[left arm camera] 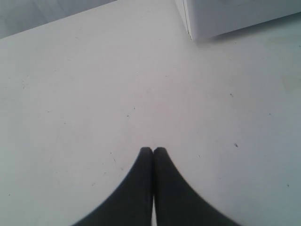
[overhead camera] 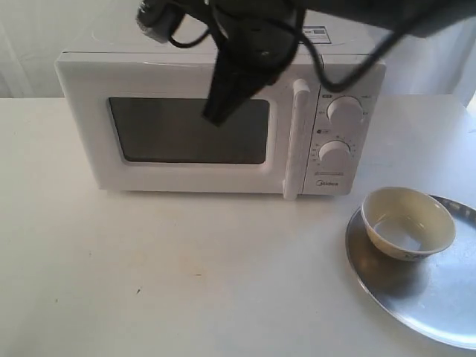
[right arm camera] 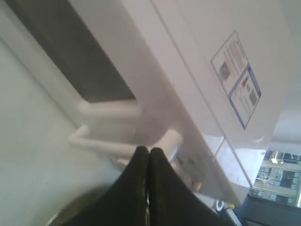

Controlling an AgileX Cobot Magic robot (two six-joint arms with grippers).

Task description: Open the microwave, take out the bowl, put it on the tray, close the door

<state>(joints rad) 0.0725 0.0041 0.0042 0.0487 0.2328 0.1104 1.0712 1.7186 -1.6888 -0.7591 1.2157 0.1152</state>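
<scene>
The white microwave (overhead camera: pixel 82 111) stands at the back of the table with its door (overhead camera: pixel 190 172) shut and the bar handle (overhead camera: pixel 295 141) flush. To its right the cream bowl (overhead camera: pixel 407 223) sits upright on the silver tray (overhead camera: pixel 439 297). My right gripper (overhead camera: pixel 218 115) hangs shut and empty in front of the dark window, left of the handle; in the right wrist view this gripper (right arm camera: pixel 148 149) points near the handle (right arm camera: pixel 108 143). My left gripper (left arm camera: pixel 153 150) is shut and empty above bare table, with a microwave corner (left arm camera: pixel 225 16) beyond it. It does not show in the exterior view.
Two round knobs (overhead camera: pixel 344 111) sit on the microwave's right panel. A sticker (right arm camera: pixel 237 77) lies on its top. The tray runs off the exterior view's right edge. White tabletop (overhead camera: pixel 186 275) spreads in front of the microwave.
</scene>
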